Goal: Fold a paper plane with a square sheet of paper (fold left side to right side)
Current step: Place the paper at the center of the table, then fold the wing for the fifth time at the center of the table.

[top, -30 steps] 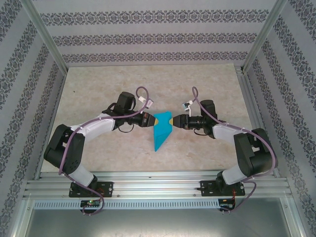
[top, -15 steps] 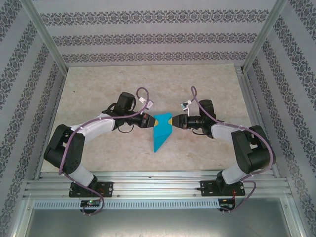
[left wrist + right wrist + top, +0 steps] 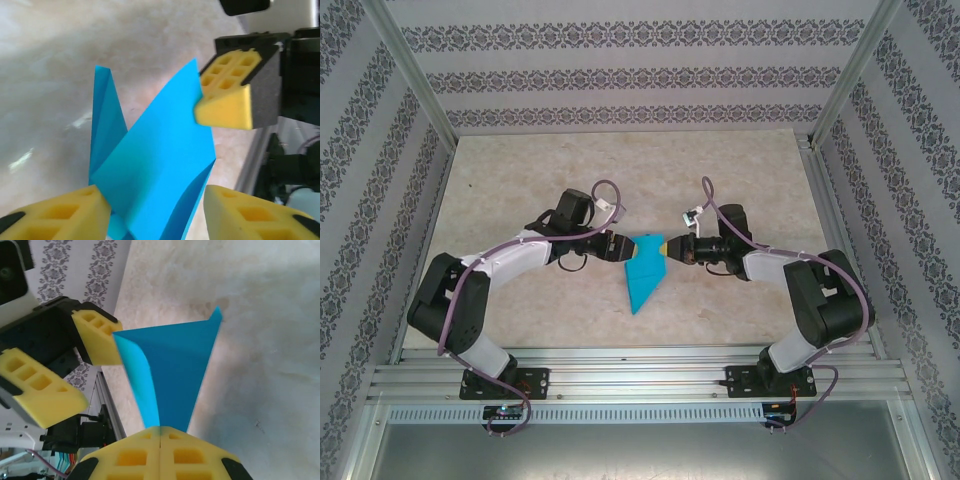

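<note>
Two grippers meet over the table's (image 3: 520, 170) middle, where the folded cyan-blue sheet of paper (image 3: 642, 278) points its narrow tip toward the table's near edge. The right gripper (image 3: 666, 247) pinches one upper corner tight, while the left gripper (image 3: 623, 247) has its fingers apart around the other.

Beige marbled tabletop (image 3: 520, 170), patterned walls (image 3: 620, 80)
</note>
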{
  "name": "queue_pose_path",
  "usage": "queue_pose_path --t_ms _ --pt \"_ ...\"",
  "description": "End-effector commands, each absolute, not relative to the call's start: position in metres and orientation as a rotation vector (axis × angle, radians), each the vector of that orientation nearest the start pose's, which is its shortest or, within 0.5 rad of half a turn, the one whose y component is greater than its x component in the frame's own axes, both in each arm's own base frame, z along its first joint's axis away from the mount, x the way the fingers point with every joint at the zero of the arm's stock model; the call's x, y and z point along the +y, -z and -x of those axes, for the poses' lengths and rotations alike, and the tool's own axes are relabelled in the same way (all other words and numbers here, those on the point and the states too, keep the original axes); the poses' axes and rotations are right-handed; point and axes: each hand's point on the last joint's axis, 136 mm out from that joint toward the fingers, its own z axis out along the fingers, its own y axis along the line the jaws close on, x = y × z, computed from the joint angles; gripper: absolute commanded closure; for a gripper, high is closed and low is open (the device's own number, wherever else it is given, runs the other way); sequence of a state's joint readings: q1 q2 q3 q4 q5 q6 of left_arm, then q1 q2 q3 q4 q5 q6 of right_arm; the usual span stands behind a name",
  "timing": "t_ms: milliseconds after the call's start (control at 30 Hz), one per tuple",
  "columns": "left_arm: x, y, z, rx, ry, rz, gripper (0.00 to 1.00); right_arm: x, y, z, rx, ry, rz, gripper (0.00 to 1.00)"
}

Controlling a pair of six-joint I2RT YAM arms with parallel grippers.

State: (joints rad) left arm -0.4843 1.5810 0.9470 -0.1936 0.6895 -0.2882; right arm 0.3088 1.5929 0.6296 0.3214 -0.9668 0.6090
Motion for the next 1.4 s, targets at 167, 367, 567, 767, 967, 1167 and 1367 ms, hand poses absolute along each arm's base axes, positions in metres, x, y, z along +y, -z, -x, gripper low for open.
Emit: queue_pose_path --t_ms 167,367,567,767,967,1167,1367 --pt "-0.225 -0.146 -0.286 2.421 0.671 -0.497 0.36 0.242 -0.088 -0.308 2.439 -1.477 -0.011 1.00" --pt "-0.252 -0.130 -0.234 2.435 0.616 -0.612 0.37 0.237 -0.070 -0.310 2.529 -1.435 -0.184 1.00" --pt "-0.283 -0.103 -0.204 2.457 0.490 -0.713 0.36 0.237 -0.066 -0.312 2.551 -1.448 -0.259 1.00" --pt "-0.317 -0.077 -0.204 2.490 0.330 -0.820 0.35 0.236 -0.059 -0.309 2.592 -1.434 -0.277 1.00" --pt "-0.326 -0.053 -0.213 2.524 0.112 -0.852 0.35 0.236 -0.054 -0.307 2.603 -1.442 -0.293 1.00" --pt "-0.324 -0.043 -0.222 2.524 -0.056 -0.827 0.35 0.237 -0.051 -0.307 2.612 -1.445 -0.295 1.00" --pt "-0.311 -0.041 -0.229 2.507 -0.191 -0.795 0.37 0.237 -0.048 -0.307 2.622 -1.448 -0.302 1.00"
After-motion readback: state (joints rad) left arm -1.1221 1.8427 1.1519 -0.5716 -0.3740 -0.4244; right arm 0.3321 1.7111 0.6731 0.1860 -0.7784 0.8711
